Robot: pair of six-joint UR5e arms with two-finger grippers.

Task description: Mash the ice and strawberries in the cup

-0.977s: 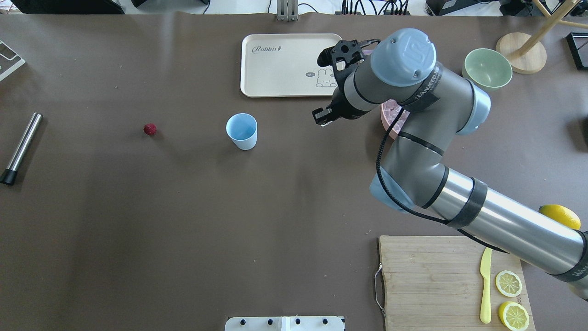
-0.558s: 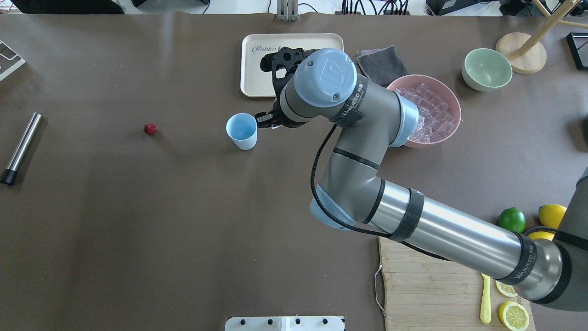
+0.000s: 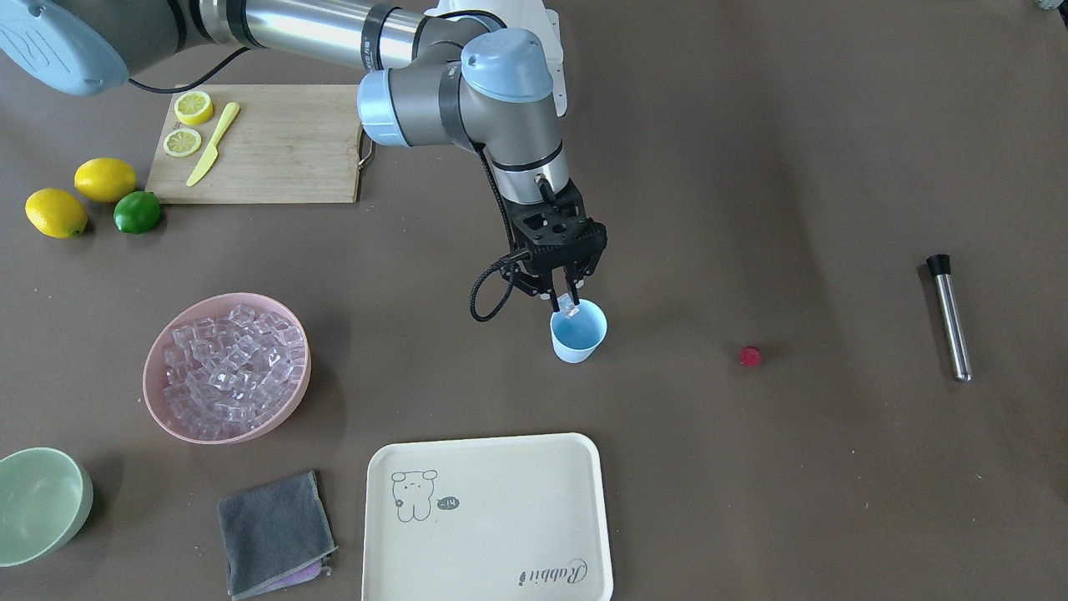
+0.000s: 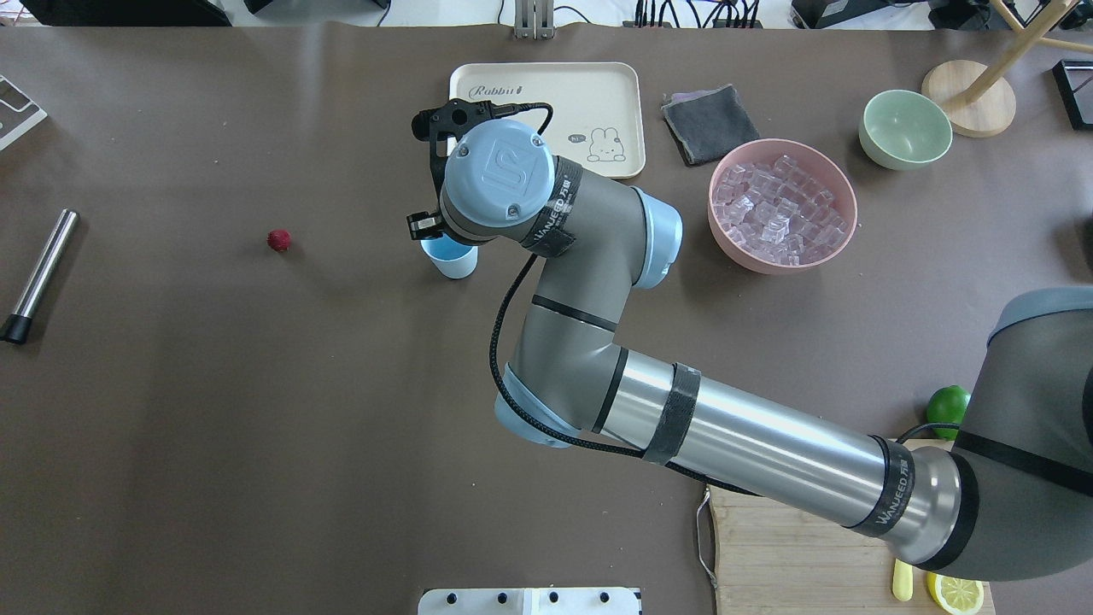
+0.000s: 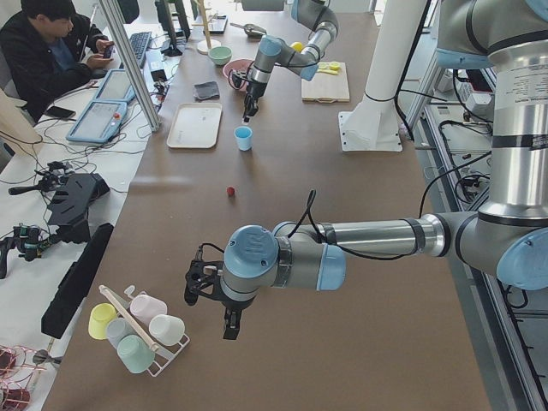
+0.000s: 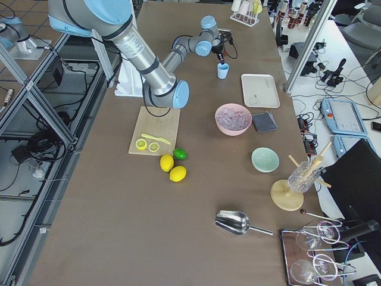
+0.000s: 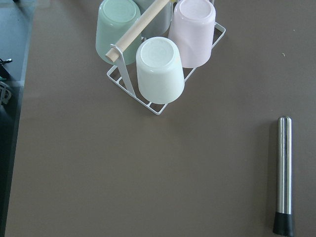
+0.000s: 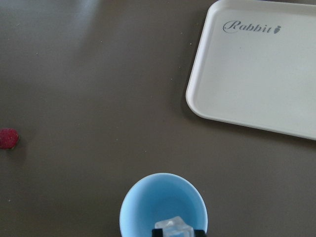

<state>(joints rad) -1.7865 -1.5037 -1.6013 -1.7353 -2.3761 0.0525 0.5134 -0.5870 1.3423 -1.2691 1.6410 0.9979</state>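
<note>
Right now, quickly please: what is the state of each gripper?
Left gripper: holding nothing; open or closed cannot be told, only the side view shows it.
Right gripper: closed on an ice cube, above the cup.

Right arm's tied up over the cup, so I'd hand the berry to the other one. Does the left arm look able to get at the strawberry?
Probably yes. Only the metal muddler lies between the left arm and the strawberry, which sits alone, well apart from the cup.

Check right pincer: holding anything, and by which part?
The right pincer grips one ice cube by its opposite sides, just above the mouth of the light-blue cup.
</note>
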